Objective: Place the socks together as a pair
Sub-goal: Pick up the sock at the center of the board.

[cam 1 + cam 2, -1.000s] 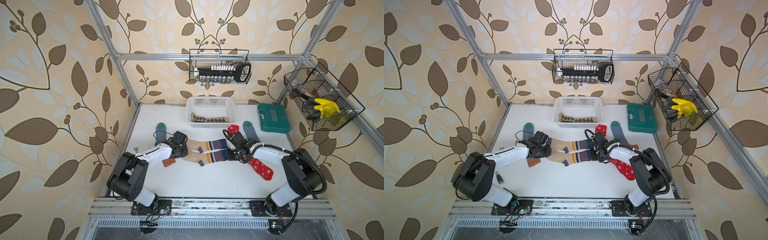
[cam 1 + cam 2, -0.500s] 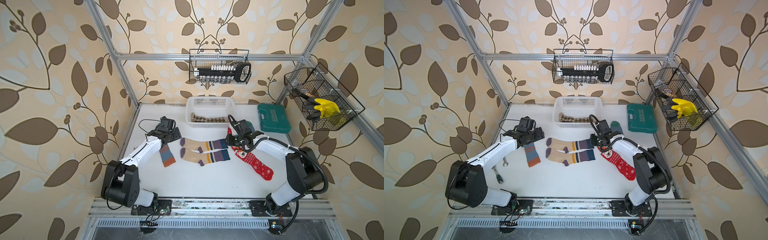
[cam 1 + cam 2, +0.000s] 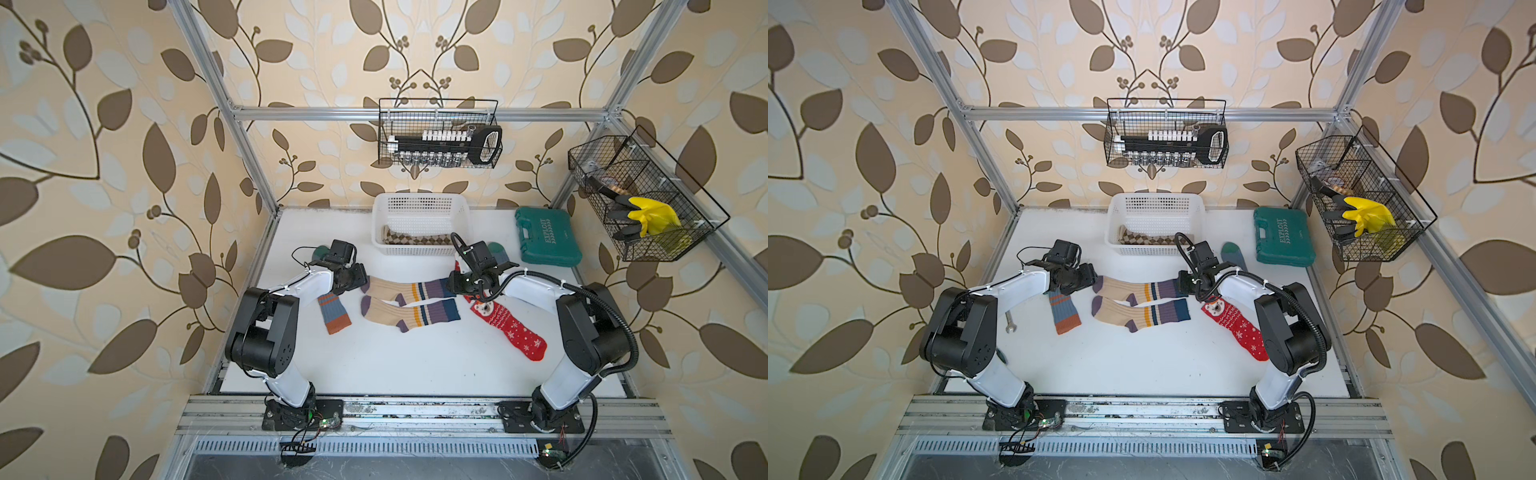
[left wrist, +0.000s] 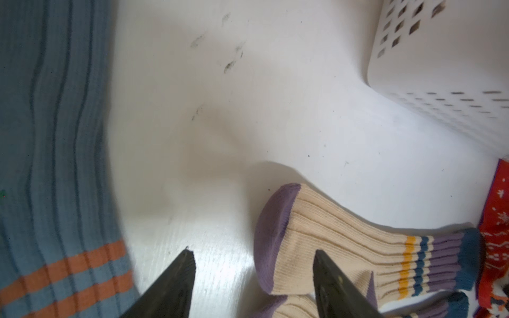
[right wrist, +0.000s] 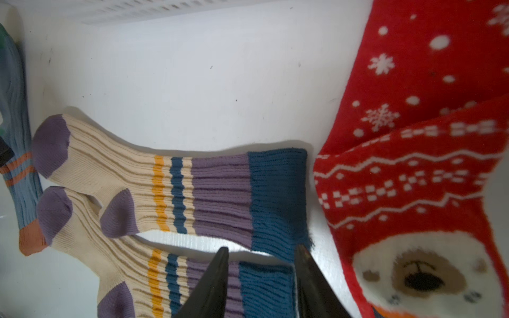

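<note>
Striped socks (image 3: 415, 312) side by side, left end effector (image 4: 252, 250), right end effector (image 5: 262, 246) both spread, still out over the table.

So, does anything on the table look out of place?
Yes. A metal wrench lies loose on the white table, between the left arm and the blue-grey sock; a tool does not belong there.

Blue-grey sock (image 3: 334, 313) partly hidden beneath left arm (image 3: 305, 284).
</note>
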